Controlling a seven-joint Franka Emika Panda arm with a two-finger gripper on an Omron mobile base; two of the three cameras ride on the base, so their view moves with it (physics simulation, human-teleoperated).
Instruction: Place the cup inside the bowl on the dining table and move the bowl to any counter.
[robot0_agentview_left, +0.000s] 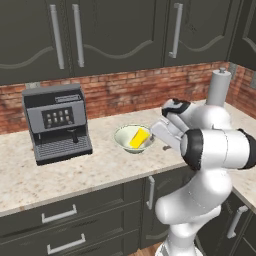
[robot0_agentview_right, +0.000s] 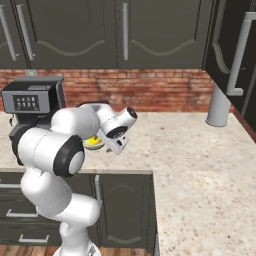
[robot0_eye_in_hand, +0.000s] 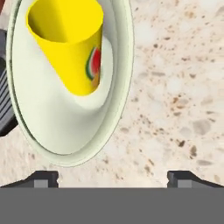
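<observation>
The pale green-white bowl (robot0_agentview_left: 121, 135) stands on the counter (robot0_agentview_left: 100, 167) in front of the brick backsplash. The yellow cup (robot0_agentview_left: 139, 137) lies tilted inside it. In the hand view the cup (robot0_eye_in_hand: 65, 43) leans against the bowl's inner wall (robot0_eye_in_hand: 52, 127), with a watermelon print on its side. My gripper (robot0_eye_in_hand: 114, 178) is open and holds nothing. It hovers just off the bowl's rim (robot0_eye_in_hand: 126, 74), on the right side of the bowl in the left base view. In the right base view my arm hides most of the bowl (robot0_agentview_right: 95, 145). The dining table is out of view.
A grey coffee machine (robot0_agentview_left: 57, 122) stands on the counter left of the bowl. A grey cylinder (robot0_agentview_left: 219, 87) stands at the back right, where the counter turns a corner. Dark wall cabinets (robot0_agentview_left: 115, 35) hang above. Bare counter (robot0_agentview_right: 200, 160) spreads to the right.
</observation>
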